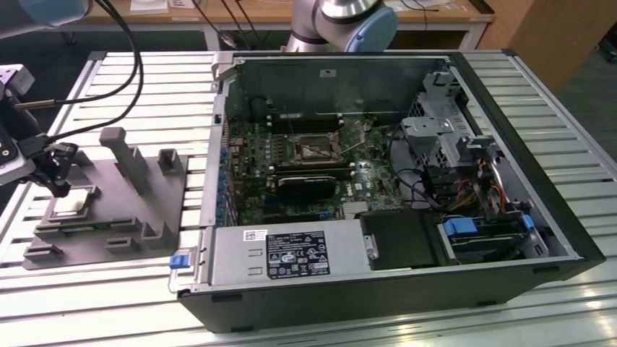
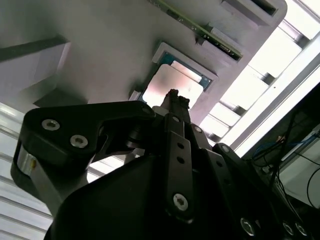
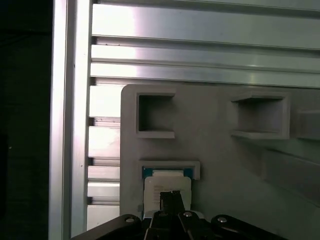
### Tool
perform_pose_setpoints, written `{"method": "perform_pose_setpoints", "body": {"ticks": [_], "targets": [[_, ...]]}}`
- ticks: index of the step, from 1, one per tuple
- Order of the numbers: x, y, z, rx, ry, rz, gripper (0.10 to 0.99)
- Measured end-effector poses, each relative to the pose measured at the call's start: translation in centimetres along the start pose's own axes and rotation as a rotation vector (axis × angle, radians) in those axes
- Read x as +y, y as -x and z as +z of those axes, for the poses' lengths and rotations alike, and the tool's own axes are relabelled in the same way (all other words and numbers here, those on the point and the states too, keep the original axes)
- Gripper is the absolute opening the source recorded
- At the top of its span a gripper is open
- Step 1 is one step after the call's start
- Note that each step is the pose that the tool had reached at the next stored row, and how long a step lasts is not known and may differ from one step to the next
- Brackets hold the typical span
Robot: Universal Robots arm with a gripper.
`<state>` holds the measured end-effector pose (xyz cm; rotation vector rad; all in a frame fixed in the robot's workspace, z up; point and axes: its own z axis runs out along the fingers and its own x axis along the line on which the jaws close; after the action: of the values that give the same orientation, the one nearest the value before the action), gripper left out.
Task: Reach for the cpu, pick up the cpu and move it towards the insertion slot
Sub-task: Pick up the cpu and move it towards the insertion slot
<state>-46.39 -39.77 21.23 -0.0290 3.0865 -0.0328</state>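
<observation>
Gripper (image 2: 176, 99) tips together, holding nothing, over the cpu (image 2: 162, 85) middle | cpu flat in grey fixture (image 1: 126, 217) recess, well apart from insertion slot (image 1: 316, 149) | reach: likely best to widen past chip edges, descend square, grip the rim

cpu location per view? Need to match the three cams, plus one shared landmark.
Exterior view: the cpu lies on the grey fixture, at the exterior view's left, beside the computer case.
Second wrist view: cpu in a fixture recess, just beyond the gripper.
First wrist view: cpu in that recess, partly behind the gripper.
Shared landmark: the grey fixture.
</observation>
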Motion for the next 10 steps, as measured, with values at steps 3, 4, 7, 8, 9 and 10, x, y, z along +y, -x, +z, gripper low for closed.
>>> {"method": "perform_pose_setpoints", "body": {"ticks": [3,4,7,8,9,10], "targets": [[-0.1,-0.07,0.46,-0.0012,0.0,0.0,0.106],[-0.12,-0.08,0.62,-0.0013,0.0,0.0,0.106],[-0.18,-0.11,1.03,-0.0013,0.0,0.0,0.106],[-0.24,-0.12,1.09,-0.0012,0.0,0.0,0.106],[-0.3,-0.13,1.13,-0.0013,0.0,0.0,0.106],[-0.37,-0.14,1.18,-0.0015,0.0,0.0,0.106]]}}
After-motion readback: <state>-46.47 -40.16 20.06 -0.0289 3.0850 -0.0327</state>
